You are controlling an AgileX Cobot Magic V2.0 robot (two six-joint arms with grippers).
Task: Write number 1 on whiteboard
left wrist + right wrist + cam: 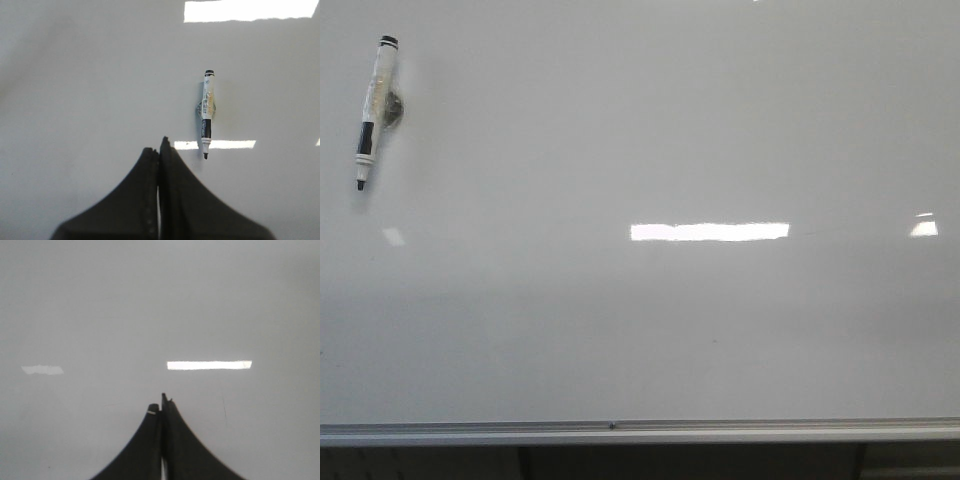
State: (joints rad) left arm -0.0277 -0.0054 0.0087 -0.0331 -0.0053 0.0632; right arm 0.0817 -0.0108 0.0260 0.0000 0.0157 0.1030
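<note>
Whiteboard (650,330) fills nearly the whole front view, glossy and white, with a silver frame (640,432) along its lower edge. No stroke for the number 1 shows on it in any view. At the far left, high on the board, a marker (375,105) hangs almost upright, black cap up, black tip down and leaning slightly left; a small grey holder (394,108) sits just behind its middle. Toward the centre, a long bright glare bar (709,231) lies across the surface, and a smaller patch glints at the far right.

In the left wrist view, the left gripper (159,150) has its fingers pressed together, holding nothing, with the marker (207,112) near it and apart from the tips. In the right wrist view, the right gripper (161,407) is likewise pressed together and empty, facing bare board (100,315).
</note>
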